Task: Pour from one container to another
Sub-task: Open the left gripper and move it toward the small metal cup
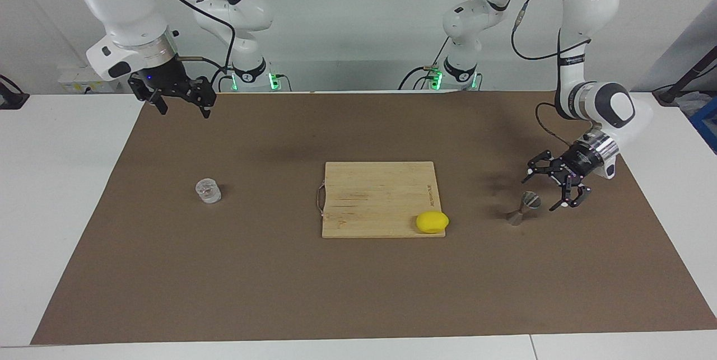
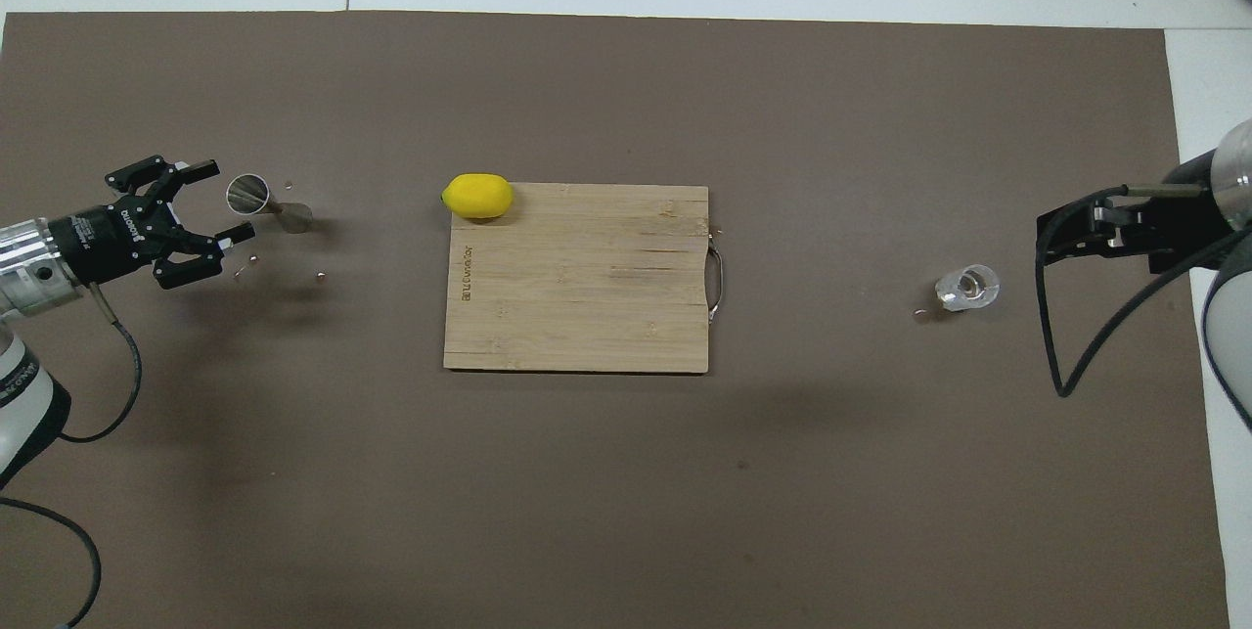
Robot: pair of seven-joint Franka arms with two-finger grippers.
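Observation:
The clear ribbed glass cup (image 1: 208, 190) (image 2: 967, 287) stands upright on the brown mat toward the right arm's end. The silver hourglass jigger (image 1: 524, 209) (image 2: 269, 203) stands upright toward the left arm's end. My left gripper (image 1: 539, 195) (image 2: 232, 198) is open and low beside the jigger, with its fingertips level with the upper cone and spread to either side of it; I see no contact. My right gripper (image 1: 184, 109) (image 2: 1061, 236) hangs open and empty in the air over the mat's edge by the robots, well apart from the glass.
A bamboo cutting board (image 1: 375, 195) (image 2: 587, 287) lies mid-table, with a yellow lemon (image 1: 432, 221) (image 2: 477, 196) on its corner toward the jigger. Small droplets (image 2: 254, 259) dot the mat (image 2: 626, 492) by the jigger, and one by the glass.

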